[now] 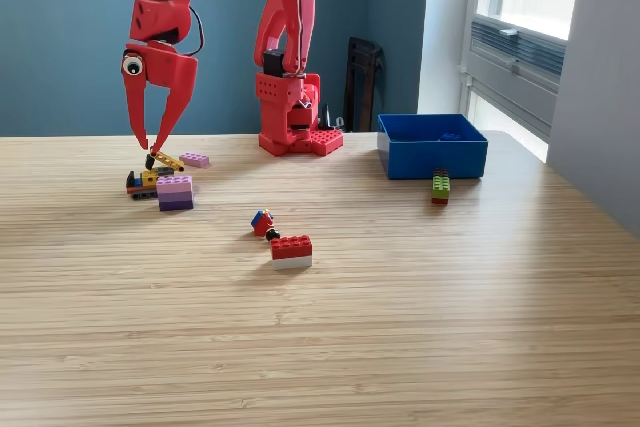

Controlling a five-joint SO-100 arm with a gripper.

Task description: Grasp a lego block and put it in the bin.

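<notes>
Teal wall behind, window at the exterior view's right, pale wood table point(420, 347) across the whole frame. Only 1 view to call, the exterior one.

Red arm point(285, 37) bent over toward that view's left, gripper point(152, 150) pointing down at a slight tilt. Fingertips shut right by a small yellow brick point(165, 160), tilted, low over the table, maybe touching it. Right by a little pile: pink brick point(195, 159), purple block point(175, 192), a dark mixed piece point(140, 184).

Blue bin point(432, 145) well apart at the exterior view's right, a blue shape faintly visible inside. Green-and-red stack point(440, 186) just in front of it. Red-and-white block point(291, 250) and a small mixed piece point(263, 222) mid-table.

Looks like the grasp step, nothing secured yet. Next up, by judgement: open the fingers, take hold of a brick, lift clear of the pile, swing across toward the bin, get over the wall, let go.
</notes>
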